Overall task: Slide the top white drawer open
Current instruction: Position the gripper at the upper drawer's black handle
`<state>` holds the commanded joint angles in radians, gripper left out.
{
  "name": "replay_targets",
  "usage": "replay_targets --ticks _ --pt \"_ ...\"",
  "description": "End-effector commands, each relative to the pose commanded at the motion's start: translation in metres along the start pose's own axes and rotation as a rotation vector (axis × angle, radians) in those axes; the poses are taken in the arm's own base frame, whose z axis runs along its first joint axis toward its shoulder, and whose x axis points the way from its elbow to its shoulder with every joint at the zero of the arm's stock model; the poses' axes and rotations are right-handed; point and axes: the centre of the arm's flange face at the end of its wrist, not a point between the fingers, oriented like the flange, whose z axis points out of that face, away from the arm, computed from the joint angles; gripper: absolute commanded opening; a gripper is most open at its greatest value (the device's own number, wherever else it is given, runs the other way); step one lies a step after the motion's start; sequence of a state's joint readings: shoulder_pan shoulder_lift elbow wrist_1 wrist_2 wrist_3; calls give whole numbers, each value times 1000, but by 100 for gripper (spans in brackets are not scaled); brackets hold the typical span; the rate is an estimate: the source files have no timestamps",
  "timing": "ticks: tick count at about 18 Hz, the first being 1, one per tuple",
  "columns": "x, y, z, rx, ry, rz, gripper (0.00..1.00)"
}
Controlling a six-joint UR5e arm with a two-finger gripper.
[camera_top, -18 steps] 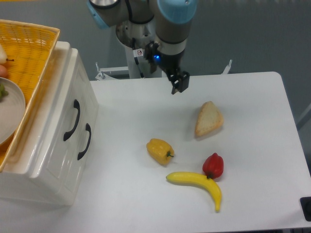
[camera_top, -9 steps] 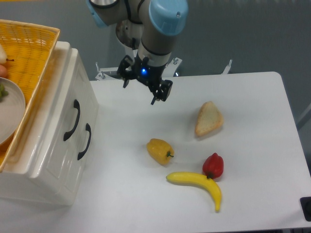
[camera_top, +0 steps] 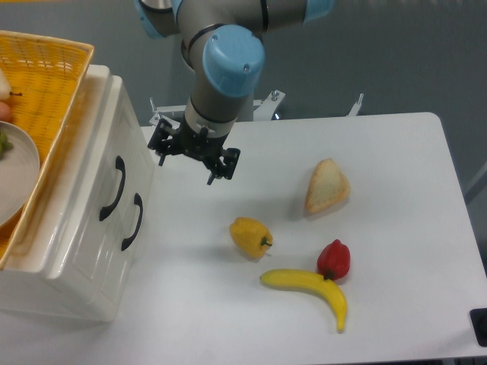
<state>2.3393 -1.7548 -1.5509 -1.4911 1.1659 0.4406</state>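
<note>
While the gripper (camera_top: 192, 157) hangs with fingers spread open just right of the cabinet, the top white drawer (camera_top: 97, 176) sits flush at the table's left; glossy panelled front, curved black handle (camera_top: 112, 188).

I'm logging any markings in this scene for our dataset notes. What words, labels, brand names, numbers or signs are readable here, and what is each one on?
No readable text anywhere in this view.
Grey robot arm with blue joint caps: no legible brand or label.
Black two-finger claw: no markings seen.
Glossy white cabinet, including the top white drawer with its curved black handle: plain, no lettering.
Yellow wicker basket: no tag.
</note>
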Motion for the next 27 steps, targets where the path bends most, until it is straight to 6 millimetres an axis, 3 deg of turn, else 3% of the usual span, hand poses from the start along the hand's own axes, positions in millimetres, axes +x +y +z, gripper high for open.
replay_targets --ticks 8,27 --pt "8 -17 20 37 77 -80 100" --pt "27 -19 51 -22 94 -52 100"
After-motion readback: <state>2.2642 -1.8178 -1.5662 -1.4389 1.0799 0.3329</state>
